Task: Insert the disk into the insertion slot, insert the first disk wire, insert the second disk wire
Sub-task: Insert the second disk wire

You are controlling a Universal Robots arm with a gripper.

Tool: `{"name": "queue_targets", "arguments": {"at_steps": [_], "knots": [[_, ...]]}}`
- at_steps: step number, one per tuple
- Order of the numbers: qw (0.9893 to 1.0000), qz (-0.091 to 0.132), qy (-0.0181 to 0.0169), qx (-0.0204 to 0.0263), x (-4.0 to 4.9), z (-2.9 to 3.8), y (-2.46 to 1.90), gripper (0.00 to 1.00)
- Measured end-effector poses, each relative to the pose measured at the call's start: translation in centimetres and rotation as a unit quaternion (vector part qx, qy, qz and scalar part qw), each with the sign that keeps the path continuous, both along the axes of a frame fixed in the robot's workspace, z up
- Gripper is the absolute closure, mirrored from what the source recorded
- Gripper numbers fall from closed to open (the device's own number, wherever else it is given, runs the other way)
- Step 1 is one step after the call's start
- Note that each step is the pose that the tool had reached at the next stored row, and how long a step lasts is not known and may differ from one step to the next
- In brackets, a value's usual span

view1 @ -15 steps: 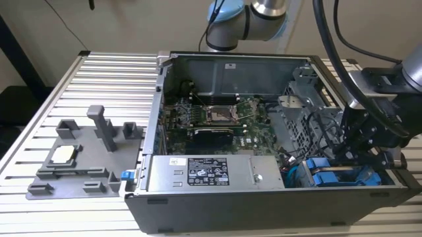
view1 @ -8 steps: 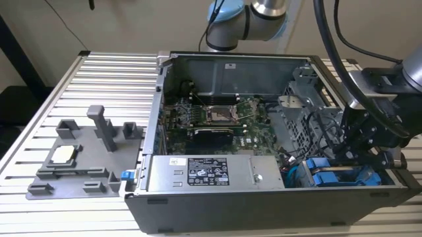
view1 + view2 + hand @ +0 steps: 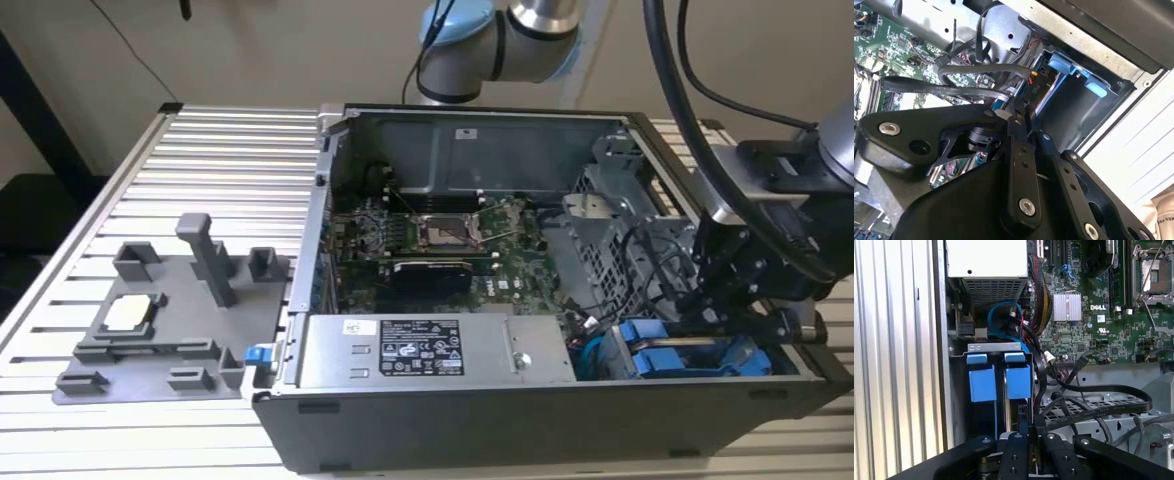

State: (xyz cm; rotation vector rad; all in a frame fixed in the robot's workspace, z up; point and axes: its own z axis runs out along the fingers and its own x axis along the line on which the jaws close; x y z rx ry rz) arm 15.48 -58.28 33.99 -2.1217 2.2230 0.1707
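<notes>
Tool (image 3: 1026, 432) reaching into drive cage corner of open computer case (image 3: 441, 425) on table (image 3: 214, 150), fingers pinched together on black wire (image 3: 1094, 407) near its plug end. Disk (image 3: 1018, 382) sitting in insertion slot (image 3: 994, 346), blue frame tabs showing: insertion judged done. Wire work underway; which wire, cannot tell. Connector and disk port hiding behind tool fingers; seating unclear.

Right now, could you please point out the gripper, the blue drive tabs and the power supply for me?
gripper (image 3: 1030, 440): first wrist view, between its fingertips.
blue drive tabs (image 3: 982, 383): first wrist view, one tab's flat face.
power supply (image 3: 434, 352): exterior view, its labelled top.
</notes>
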Motion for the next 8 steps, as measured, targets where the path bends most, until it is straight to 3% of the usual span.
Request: {"name": "queue_targets", "arguments": {"at_steps": [8], "knots": [[1.0000,0.005,-0.0003,-0.0004,0.00,-0.39,0.00,0.84]]}}
